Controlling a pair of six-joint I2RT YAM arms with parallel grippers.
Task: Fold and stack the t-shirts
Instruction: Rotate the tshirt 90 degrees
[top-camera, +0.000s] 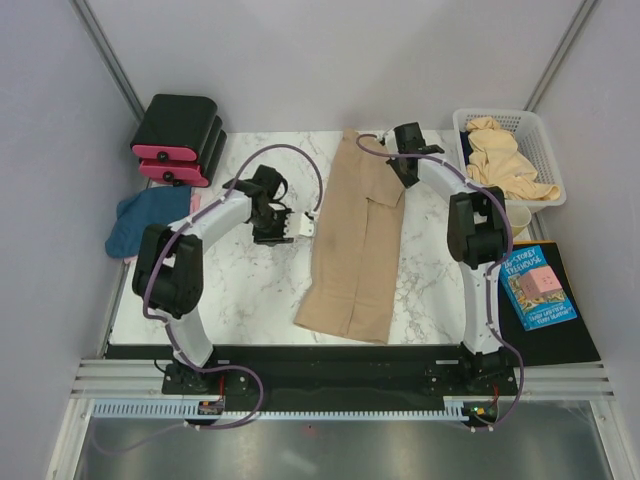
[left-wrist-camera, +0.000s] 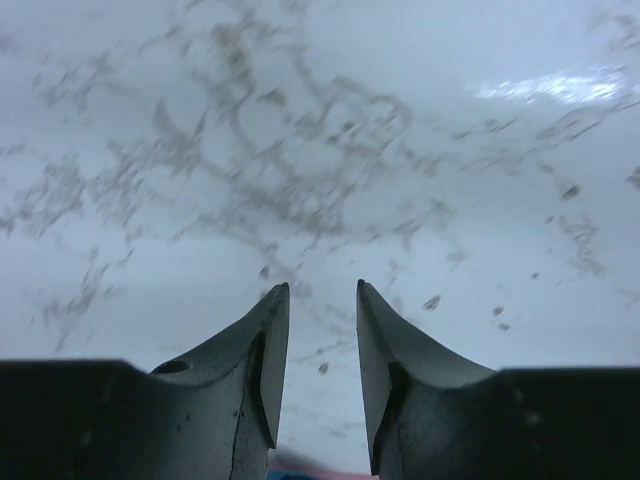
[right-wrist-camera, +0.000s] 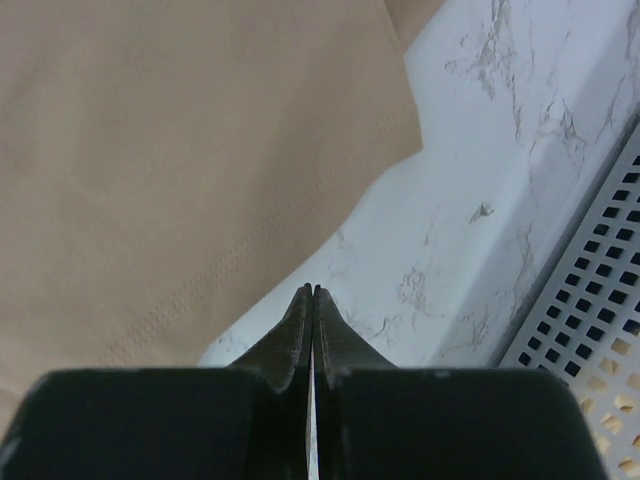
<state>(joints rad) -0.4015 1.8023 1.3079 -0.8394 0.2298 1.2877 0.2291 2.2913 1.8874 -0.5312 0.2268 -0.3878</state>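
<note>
Left jaws: spread, empty.
Right jaws: pressed together beside shirt (right-wrist-camera: 150, 150), surface's (right-wrist-camera: 450, 200) far edge.
Your fold: pinch near hem evenly.

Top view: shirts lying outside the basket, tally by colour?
Tan shirt: 1
Blue shirt: 1
Pink shirt: 1, only a sliver shows beside the blue one
Total: 3
</note>
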